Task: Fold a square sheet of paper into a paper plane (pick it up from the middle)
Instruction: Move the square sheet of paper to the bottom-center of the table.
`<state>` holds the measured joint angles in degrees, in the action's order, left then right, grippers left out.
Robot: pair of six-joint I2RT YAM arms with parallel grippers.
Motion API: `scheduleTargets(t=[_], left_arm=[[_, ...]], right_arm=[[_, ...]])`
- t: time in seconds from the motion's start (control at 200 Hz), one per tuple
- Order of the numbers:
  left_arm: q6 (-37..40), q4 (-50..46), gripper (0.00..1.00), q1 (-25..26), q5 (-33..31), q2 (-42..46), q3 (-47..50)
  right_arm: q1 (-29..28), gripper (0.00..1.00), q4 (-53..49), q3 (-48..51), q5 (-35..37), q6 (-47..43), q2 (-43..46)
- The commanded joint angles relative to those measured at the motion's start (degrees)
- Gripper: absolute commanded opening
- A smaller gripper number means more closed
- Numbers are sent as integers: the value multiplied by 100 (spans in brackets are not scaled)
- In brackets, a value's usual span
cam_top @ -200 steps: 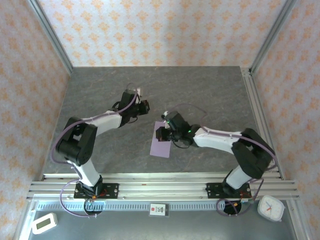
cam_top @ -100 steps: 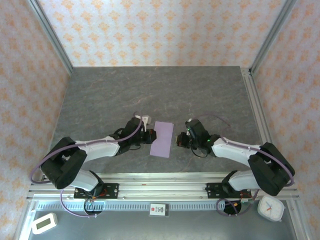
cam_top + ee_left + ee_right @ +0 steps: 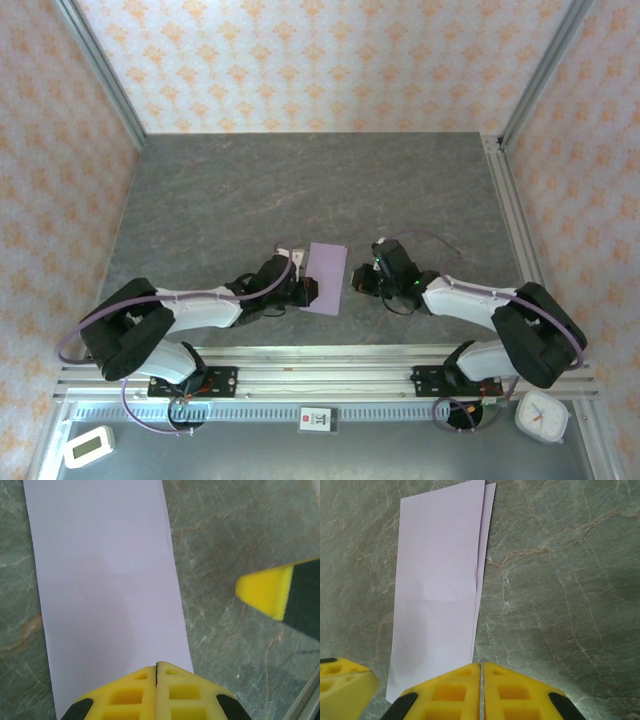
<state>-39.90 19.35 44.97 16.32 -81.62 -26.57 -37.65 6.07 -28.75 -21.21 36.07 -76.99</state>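
Note:
The square sheet of paper (image 3: 326, 277) is pale lilac and lies flat on the grey table, folded into a narrow rectangle with two edges slightly offset (image 3: 437, 590). No paper plane is in view. My left gripper (image 3: 310, 292) is shut, its yellow tips resting over the sheet's near corner (image 3: 157, 664), with the paper (image 3: 105, 595) stretching ahead of it. My right gripper (image 3: 358, 282) is shut and low over the bare table, just right of the sheet's long edge (image 3: 481, 665). Neither holds anything.
The dark marbled tabletop (image 3: 300, 190) is walled by patterned panels and metal posts. An aluminium rail (image 3: 320, 365) runs along the near edge. A small white timer (image 3: 88, 446) and a clock (image 3: 542, 415) lie below the rail.
The right gripper has come off the sheet and settled on its right. The left arm swung down to the sheet's left side, then slid nearer onto its near corner.

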Motion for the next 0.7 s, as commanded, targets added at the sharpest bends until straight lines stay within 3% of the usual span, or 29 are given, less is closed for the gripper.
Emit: scheduleTargets(t=[0.0, 0.155, 0.49, 0.696], left_arm=[[-226, 158, 0, 65, -362, -132, 244], [-325, 220, 0, 82, -539, -293, 424], [-603, 283, 0, 406, -279, -685, 145], [-954, 368, 0, 587, -466, -407, 64]], right_arm=[[39, 10, 183, 31, -42, -115, 47], [51, 11, 185, 19, -94, -136, 155], [160, 19, 18, -120, -145, -137, 233], [169, 20, -74, -45, -181, -10, 405]])
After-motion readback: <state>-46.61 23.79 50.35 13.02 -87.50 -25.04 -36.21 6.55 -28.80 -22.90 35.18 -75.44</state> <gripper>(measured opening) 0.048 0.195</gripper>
